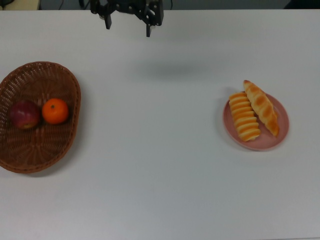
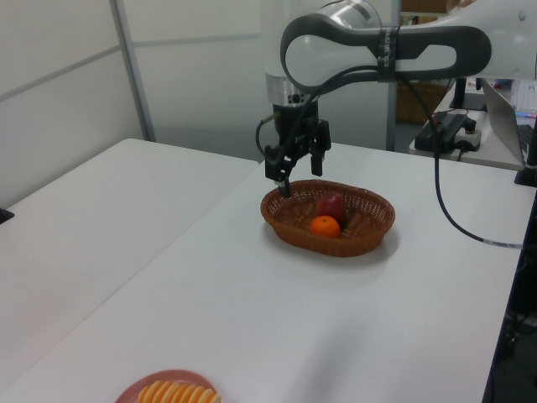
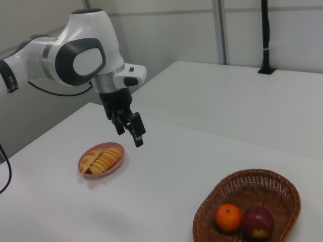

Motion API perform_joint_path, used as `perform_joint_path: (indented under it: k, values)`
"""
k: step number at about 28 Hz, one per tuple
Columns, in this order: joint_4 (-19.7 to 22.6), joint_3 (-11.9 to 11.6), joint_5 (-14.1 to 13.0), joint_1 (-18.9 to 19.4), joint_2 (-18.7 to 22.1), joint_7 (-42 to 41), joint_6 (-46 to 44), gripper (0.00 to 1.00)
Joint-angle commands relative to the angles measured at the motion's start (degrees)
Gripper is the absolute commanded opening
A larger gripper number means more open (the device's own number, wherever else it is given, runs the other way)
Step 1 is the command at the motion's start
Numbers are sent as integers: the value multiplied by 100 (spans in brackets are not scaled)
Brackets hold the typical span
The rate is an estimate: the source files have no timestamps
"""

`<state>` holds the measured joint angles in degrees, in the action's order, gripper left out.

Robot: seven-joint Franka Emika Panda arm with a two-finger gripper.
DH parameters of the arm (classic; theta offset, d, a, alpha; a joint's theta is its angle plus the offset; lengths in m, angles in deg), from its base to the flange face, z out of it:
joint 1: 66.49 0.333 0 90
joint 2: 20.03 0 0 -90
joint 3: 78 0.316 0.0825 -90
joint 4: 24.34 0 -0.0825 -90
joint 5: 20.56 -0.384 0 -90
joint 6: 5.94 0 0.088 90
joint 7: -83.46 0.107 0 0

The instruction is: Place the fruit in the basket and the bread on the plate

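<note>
The dark red apple [image 1: 23, 114] and the orange mandarin [image 1: 55, 111] lie side by side inside the brown wicker basket [image 1: 70, 145] at the top view's left. On the pink plate [image 1: 280, 132] at the top view's right rest the ribbed roll [image 1: 244, 116] and the braided bread [image 1: 261, 106]. My gripper [image 1: 127, 28] hangs open and empty high above the table's far edge, between the two. In the left view the gripper [image 2: 300, 172] stands in front of the basket [image 2: 361, 239]. In the right view the gripper [image 3: 130, 133] hovers beside the plate [image 3: 108, 172].
White table surface [image 1: 160, 165] stretches between basket and plate. A black cable [image 2: 445, 227] trails from the arm over the table in the left view. A second white table [image 3: 242, 96] stands behind in the right view.
</note>
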<state>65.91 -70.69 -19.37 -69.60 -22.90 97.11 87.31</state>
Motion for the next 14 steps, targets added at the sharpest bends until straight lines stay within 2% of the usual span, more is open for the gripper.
perform_joint_path:
  k: [1,4,14]
  values:
    - [54,-46,-400,-278,181,-135,132,100]
    - [46,-46,-541,-375,181,-231,132,100]
    - [-16,-46,-541,-393,172,-249,132,100]
